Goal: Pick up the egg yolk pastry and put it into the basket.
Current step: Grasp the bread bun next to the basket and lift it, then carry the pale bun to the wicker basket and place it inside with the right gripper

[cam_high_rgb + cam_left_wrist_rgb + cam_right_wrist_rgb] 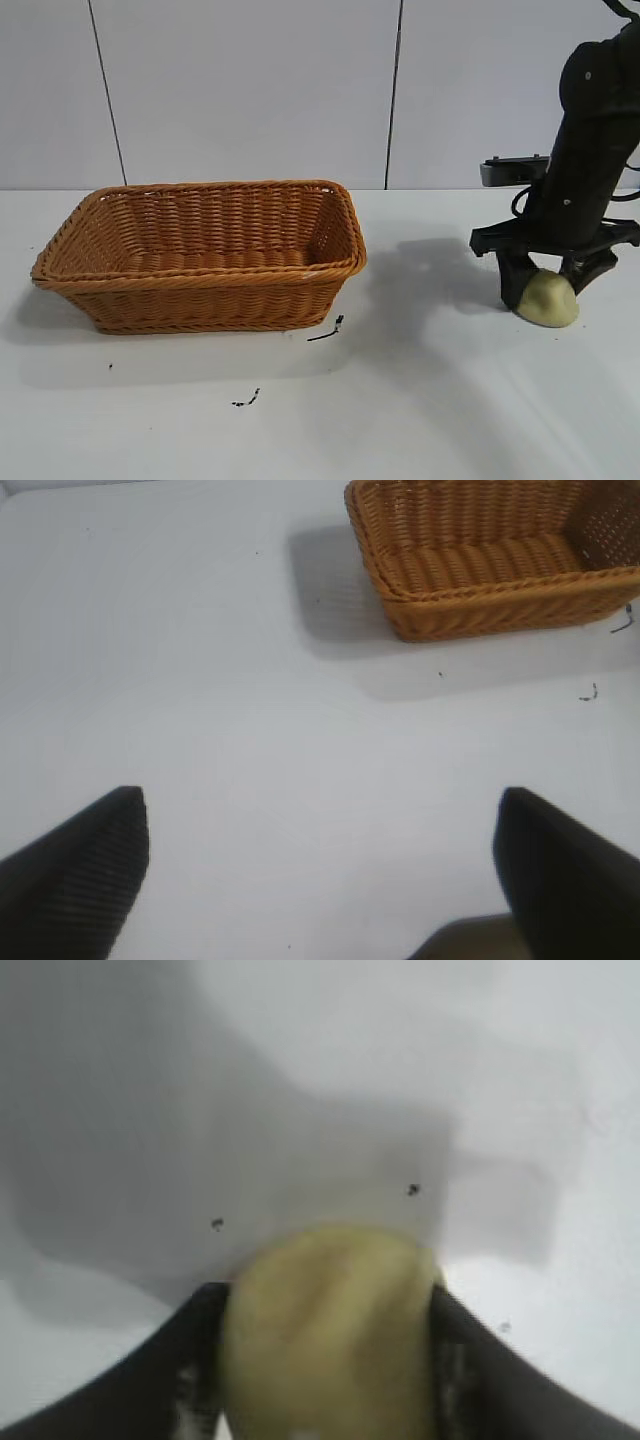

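At the exterior view's lower right, the right gripper [548,283] pinches the small pale yellow-cream domed egg yolk pastry [548,299], apparently on the white table [430,400] (grasp looks made). The large orange-brown woven wicker basket [200,268], centre left, holds nothing, so lifting, carrying and releasing remain; the left gripper [320,865] idles, fingers spread

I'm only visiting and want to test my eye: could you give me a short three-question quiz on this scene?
1. True or false: the egg yolk pastry lies in the basket.
2. Which hand grips the pastry: A left, B right?
3. Fill in: the left hand's fingers are spread ____.

Key: 1 false, it sits on the table between the right hand's fingers. 2 B. 3 open, holding nothing.
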Robot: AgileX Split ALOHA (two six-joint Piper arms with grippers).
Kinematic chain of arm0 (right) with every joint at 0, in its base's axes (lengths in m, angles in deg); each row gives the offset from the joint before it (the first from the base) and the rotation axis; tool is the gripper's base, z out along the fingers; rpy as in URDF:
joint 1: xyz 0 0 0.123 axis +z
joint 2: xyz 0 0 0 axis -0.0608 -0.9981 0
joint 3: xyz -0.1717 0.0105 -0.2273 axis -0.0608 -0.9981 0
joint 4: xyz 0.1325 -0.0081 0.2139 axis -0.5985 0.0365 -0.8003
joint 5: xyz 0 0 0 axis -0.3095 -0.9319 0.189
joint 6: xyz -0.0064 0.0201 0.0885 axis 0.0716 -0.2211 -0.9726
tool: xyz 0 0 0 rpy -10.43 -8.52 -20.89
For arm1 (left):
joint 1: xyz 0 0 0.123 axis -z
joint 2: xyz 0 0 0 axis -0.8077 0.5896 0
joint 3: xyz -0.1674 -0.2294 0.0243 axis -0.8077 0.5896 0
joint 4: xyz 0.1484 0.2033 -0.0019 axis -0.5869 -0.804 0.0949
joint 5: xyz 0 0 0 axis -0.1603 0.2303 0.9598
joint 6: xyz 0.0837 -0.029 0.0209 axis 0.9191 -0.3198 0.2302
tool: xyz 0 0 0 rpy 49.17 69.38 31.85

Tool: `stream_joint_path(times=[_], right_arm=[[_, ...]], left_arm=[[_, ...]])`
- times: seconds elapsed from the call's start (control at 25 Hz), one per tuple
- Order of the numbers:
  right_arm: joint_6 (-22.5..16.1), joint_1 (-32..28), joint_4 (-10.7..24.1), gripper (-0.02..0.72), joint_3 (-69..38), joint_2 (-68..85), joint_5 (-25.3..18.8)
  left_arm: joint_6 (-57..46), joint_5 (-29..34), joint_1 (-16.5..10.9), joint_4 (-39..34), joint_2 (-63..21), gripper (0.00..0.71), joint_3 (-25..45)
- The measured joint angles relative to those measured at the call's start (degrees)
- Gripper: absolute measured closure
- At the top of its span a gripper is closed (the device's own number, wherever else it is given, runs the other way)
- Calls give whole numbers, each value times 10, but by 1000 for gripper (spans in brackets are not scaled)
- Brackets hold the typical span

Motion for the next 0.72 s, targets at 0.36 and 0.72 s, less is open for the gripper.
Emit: stream_joint_path(times=[0.36, 0.72], right_arm=[[6, 0, 1, 602, 55, 52, -58], [10, 4, 3, 605, 256, 90, -190]], left_arm=[[0, 0, 0, 0, 0, 14, 0], [0, 0, 0, 0, 0, 14, 0]])
